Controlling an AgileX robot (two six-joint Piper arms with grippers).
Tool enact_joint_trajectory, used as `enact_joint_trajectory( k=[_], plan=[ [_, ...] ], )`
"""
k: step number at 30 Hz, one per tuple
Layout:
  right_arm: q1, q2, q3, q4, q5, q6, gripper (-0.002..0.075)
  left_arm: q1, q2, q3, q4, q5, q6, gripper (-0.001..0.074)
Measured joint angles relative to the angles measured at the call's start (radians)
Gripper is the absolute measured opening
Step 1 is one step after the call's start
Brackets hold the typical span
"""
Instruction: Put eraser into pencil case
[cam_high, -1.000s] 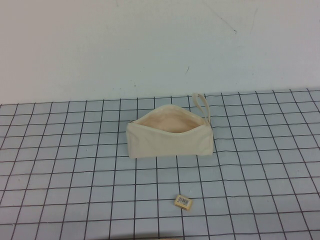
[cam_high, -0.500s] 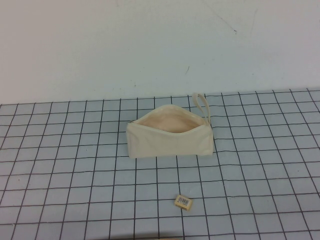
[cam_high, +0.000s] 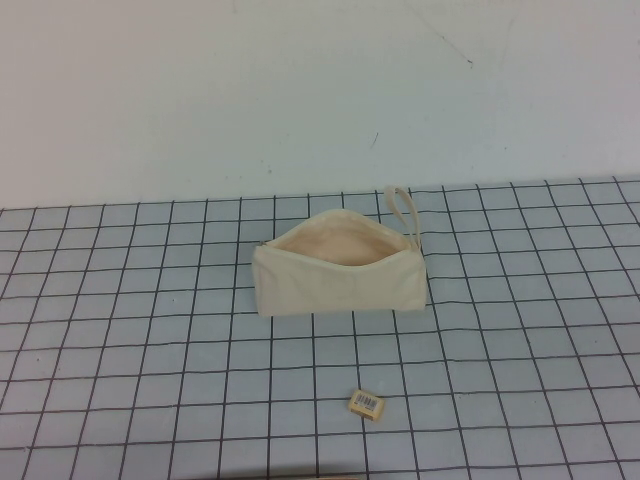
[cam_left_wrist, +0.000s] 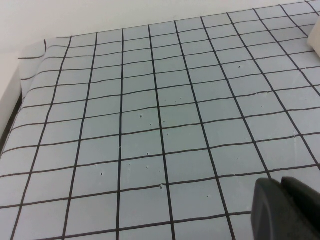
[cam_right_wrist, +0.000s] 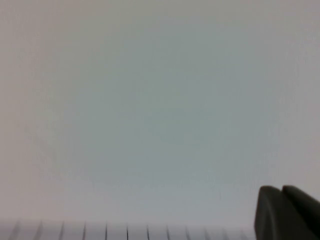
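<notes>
The cream canvas pencil case stands in the middle of the grid mat, its mouth open upward with the pale peach lining showing and its loop strap at the far right end. The tiny tan eraser with a white barcode label lies on the mat nearer me, a little right of centre. Neither arm shows in the high view. My left gripper is shut and empty above bare mat. My right gripper is shut and empty, facing the pale wall.
The blue-grey grid mat covers the table up to a plain pale wall. The mat's left edge and the table's side show in the left wrist view. A cream corner of the pencil case shows at that view's edge.
</notes>
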Motion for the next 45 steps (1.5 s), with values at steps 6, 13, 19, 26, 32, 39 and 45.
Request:
enact_joint_trajectory(
  k=[6,13,19,26,32,39,45],
  plan=[
    [0.0,0.33,-0.161,0.193,0.456,-0.323,-0.0001,0.0,0.0,0.0,0.0,0.0,0.0,-0.0002],
    [0.015,0.684,-0.162,0.48,0.466,-0.632,-0.0001,0.0,0.0,0.0,0.0,0.0,0.0,-0.0002],
    [0.163,0.948,-0.19,0.637,0.37,-0.89,0.0,0.0,0.0,0.0,0.0,0.0,0.001,-0.0002],
    [0.411,1.195,-0.309,0.645,0.296,-0.952,0.016,0.0,0.0,0.0,0.0,0.0,0.015,-0.0002],
    [0.581,1.412,-0.444,0.606,0.289,-0.956,0.0468,0.0,0.0,0.0,0.0,0.0,0.022,-0.0002],
    [0.614,1.653,-0.601,0.599,0.289,-0.929,0.0517,0.0,0.0,0.0,0.0,0.0,0.023,-0.0001],
    [0.614,1.772,-0.662,0.617,0.318,-0.93,0.0518,0.0,0.0,0.0,0.0,0.0,0.023,-0.0001]
  ],
)
